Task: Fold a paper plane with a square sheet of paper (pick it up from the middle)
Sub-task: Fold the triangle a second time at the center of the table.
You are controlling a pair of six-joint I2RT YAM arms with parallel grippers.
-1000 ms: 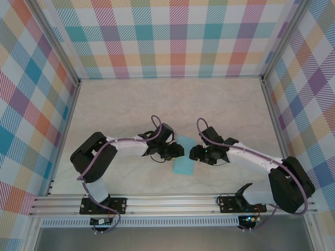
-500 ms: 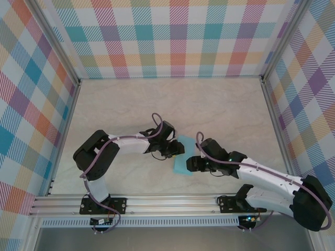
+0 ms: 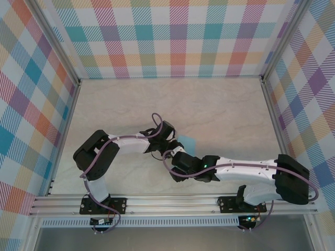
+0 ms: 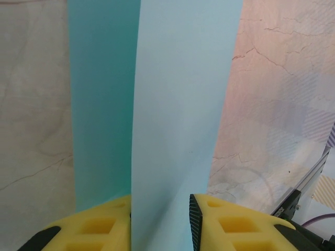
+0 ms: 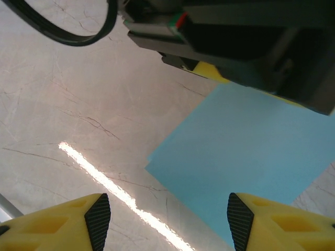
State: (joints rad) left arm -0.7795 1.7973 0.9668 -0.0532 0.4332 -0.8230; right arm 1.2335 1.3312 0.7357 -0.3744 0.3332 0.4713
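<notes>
The square sheet of paper [image 4: 183, 104] is light blue and folded lengthwise into a narrow strip. A darker turquoise layer [image 4: 102, 104] lies beside the paler one. My left gripper [image 4: 159, 225] is part open over one end of it, the sheet passing between the yellow fingers [image 4: 220, 219]. From above, my left gripper [image 3: 170, 148] sits mid-table, and just a corner of the paper [image 3: 187, 141] shows. My right gripper [image 3: 176, 161] hangs open low over the paper's near end. In the right wrist view, the paper [image 5: 246, 151] lies flat on the table ahead of the open right gripper [image 5: 168, 222].
The marble tabletop [image 3: 172, 104] stretches back to the checked walls. An aluminium rail [image 3: 172, 204] runs along the near edge. The black body of the left gripper [image 5: 251, 36] looms close above the paper in the right wrist view.
My right arm has swung left across the front of the table and now covers most of the paper, its jaws a little wider. The left gripper has held still on the sheet.
</notes>
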